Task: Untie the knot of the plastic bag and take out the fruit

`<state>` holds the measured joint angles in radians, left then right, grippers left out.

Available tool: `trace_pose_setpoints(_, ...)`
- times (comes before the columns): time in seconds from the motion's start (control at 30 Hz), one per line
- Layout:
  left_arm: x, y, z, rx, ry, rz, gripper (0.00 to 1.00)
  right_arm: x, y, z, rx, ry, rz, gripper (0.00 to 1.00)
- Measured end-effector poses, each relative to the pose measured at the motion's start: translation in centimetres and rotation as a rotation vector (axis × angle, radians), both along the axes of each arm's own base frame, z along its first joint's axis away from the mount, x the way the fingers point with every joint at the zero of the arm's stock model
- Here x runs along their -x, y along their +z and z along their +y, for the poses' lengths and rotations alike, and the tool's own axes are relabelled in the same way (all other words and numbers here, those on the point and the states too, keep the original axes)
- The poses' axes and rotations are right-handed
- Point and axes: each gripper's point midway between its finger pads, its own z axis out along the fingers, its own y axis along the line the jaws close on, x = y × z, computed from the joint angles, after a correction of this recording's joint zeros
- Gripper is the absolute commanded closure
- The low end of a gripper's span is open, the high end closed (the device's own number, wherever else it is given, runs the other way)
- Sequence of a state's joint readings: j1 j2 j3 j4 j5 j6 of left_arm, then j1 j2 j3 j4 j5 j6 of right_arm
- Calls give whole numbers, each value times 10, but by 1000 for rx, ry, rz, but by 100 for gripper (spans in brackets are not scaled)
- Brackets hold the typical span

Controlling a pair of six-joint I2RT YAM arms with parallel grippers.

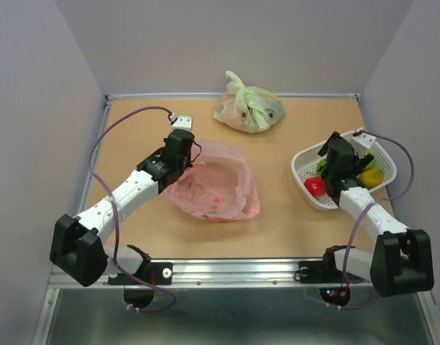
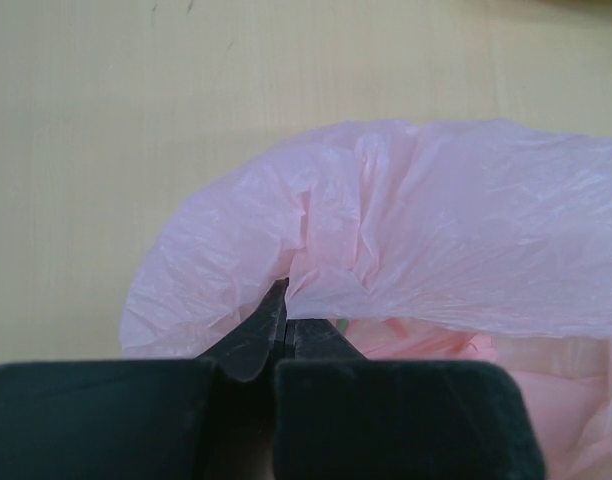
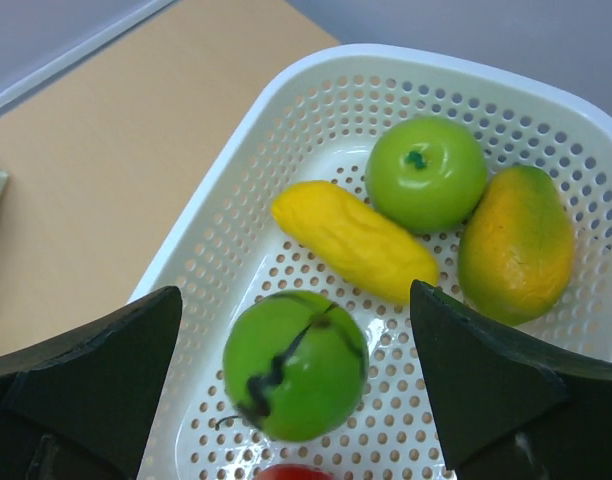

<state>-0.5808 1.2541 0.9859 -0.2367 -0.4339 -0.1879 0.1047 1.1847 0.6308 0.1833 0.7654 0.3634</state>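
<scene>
Right now the plastic bag [image 1: 213, 188] lies on the table [image 1: 277, 219], left of centre. It is crumpled, with its mouth gaping open upward. Our left gripper [image 2: 283, 308] is clenched on the bag's rim at its left edge. In the left wrist view the fingers [image 2: 256, 335] are pressed together with a fold of pink film pinched at the tips.

The fruit [image 3: 354, 240] is in a white basket [image 1: 303, 167] on the right side of the table, well apart from the bag. The right wrist view shows these pieces:
- a green apple [image 3: 426, 172]
- a yellow banana [image 3: 351, 238], touching the green apple
- an orange-yellow piece [image 3: 516, 243] against the basket wall
- a green melon [image 3: 294, 365] with dark stripes
- a sliver of red apple [image 3: 294, 470] at the frame's bottom edge

Our right gripper [image 3: 294, 295] hangs over the basket with its fingers spread wide, gripping nothing. The melon is below the gap between them.

A knotted pale green bag [image 1: 247, 109] sits at the table's far edge, apart from both the plastic bag and the basket.
</scene>
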Motion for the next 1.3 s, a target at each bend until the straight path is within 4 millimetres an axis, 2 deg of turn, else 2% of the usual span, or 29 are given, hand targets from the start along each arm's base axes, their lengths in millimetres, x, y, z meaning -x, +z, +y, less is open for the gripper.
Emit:
trace_pose_setpoints(0.13, -8, -1, -6, -24, -5, 39, 100, 2, 9, 6, -12, 43, -15, 0)
trace_pose_setpoints(0.2, -15, 11, -12, -20, -11, 29, 100, 6, 16, 9, -18, 67, -27, 0)
trace_pose_setpoints(0.3, -20, 51, -31, -18, -25, -20, 100, 8, 27, 17, -39, 122, -57, 0)
trace_pose_setpoints(0.37, -18, 98, -68, 0, -68, -105, 100, 8, 38, 27, -60, 183, -89, 0)
trace_pose_setpoints(0.4, -11, 120, -95, 30, -115, -150, 100, 8, 43, 34, -72, 228, -103, 0)
trace_pose_setpoints(0.47, 8, 142, -132, 81, -206, -189, 100, 9, 57, 48, -92, 317, -147, 0)
trace_pose_setpoints(0.5, 19, 146, -148, 101, -250, -195, 100, 10, 61, 54, -100, 349, -160, 0)
trace_pose_setpoints(0.53, 27, 145, -156, 105, -276, -193, 100, 10, 66, 62, -110, 394, -174, 0)
trace_pose_setpoints(0.6, 28, 133, -156, 85, -266, -174, 100, 12, 74, 78, -127, 487, -196, 0)
trace_pose_setpoints(0.67, 22, 110, -148, 38, -227, -136, 100, 14, 79, 95, -142, 576, -207, 0)
trace_pose_setpoints(0.7, 17, 90, -144, -2, -206, -102, 100, 16, 82, 107, -150, 632, -213, 0)
trace_pose_setpoints(0.73, 15, 79, -143, -21, -197, -84, 100, 20, 85, 122, -158, 697, -218, 0)
trace_pose_setpoints(0.77, 11, 55, -137, -63, -181, -41, 100, 23, 87, 135, -162, 752, -221, 0)
trace_pose_setpoints(0.83, 10, 29, -130, -115, -167, 13, 100, 32, 92, 161, -161, 859, -226, 1)
trace_pose_setpoints(0.87, 9, 22, -128, -129, -164, 28, 100, 36, 94, 171, -160, 903, -231, 2)
trace_pose_setpoints(0.9, 10, 15, -127, -142, -162, 45, 100, 45, 97, 191, -161, 983, -232, 2)
trace_pose_setpoints(1.0, 9, 15, -125, -133, -152, 48, 100, 64, 97, 230, -161, 1147, -221, 4)
trace_pose_setpoints(1.17, 8, 19, -122, -111, -140, 51, 100, 92, 82, 276, -154, 1350, -149, 5)
trace_pose_setpoints(1.3, 9, 34, -126, -70, -142, 56, 100, 115, 69, 313, -143, 1509, -76, 5)
